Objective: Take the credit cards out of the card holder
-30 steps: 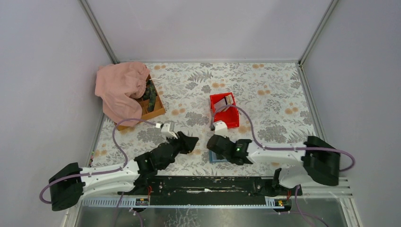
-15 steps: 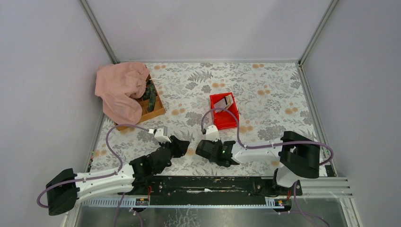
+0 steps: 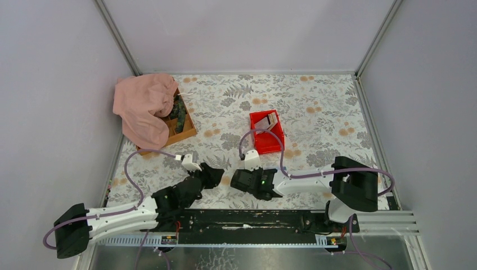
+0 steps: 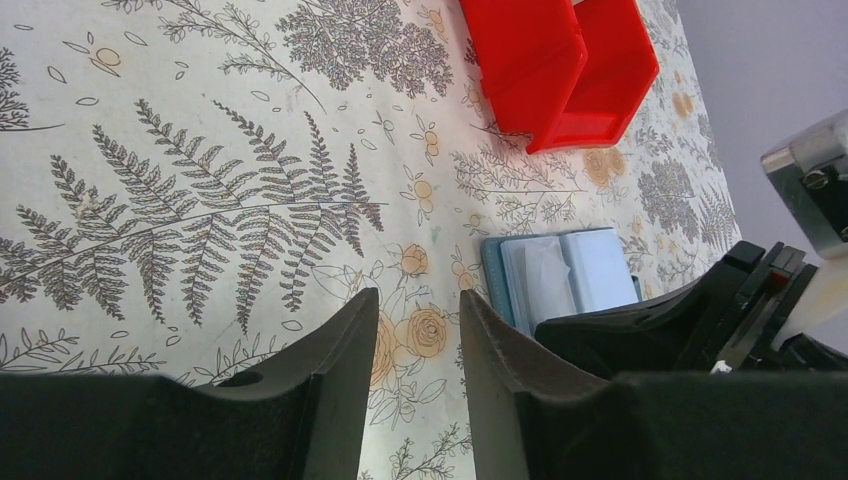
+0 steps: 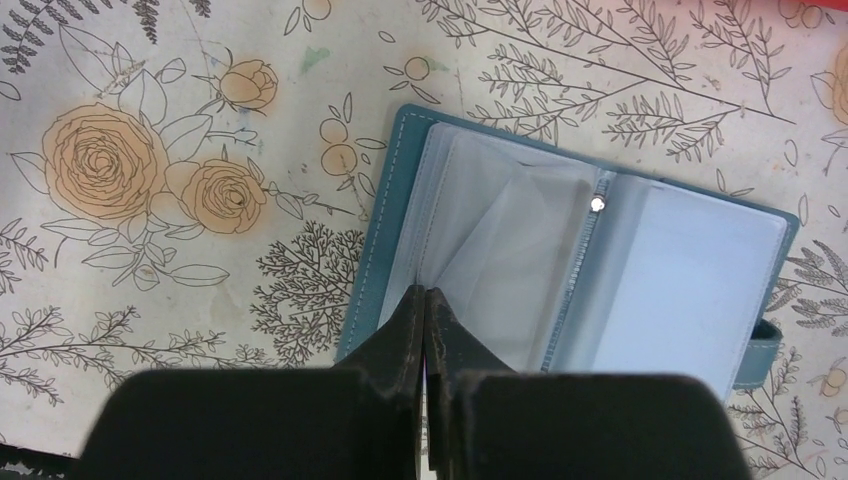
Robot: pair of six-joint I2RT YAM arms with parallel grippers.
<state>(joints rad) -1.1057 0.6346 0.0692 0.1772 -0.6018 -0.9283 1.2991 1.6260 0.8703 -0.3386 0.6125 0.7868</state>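
The blue card holder point(image 5: 600, 260) lies open on the floral table, its clear sleeves showing no card. It also shows in the left wrist view point(image 4: 560, 275); in the top view the right arm hides it. My right gripper point(image 5: 426, 292) is shut, its tips over the holder's left page; I cannot tell if a sleeve is pinched. My left gripper point(image 4: 420, 300) is open by a narrow gap and empty, just left of the holder. In the top view the two grippers, left point(image 3: 216, 171) and right point(image 3: 235, 180), nearly meet. Tan and white credit cards point(image 3: 272, 119) lie in the red bin.
The red bin point(image 3: 269, 147) stands just beyond the holder, also in the left wrist view point(image 4: 530, 60). A wooden tray point(image 3: 185, 132) with a pink cloth point(image 3: 143, 107) draped over it sits at the far left. Grey walls enclose the table.
My right gripper has moved slightly left over the card holder, hiding it in the top view. My left gripper has drawn back a little to the left.
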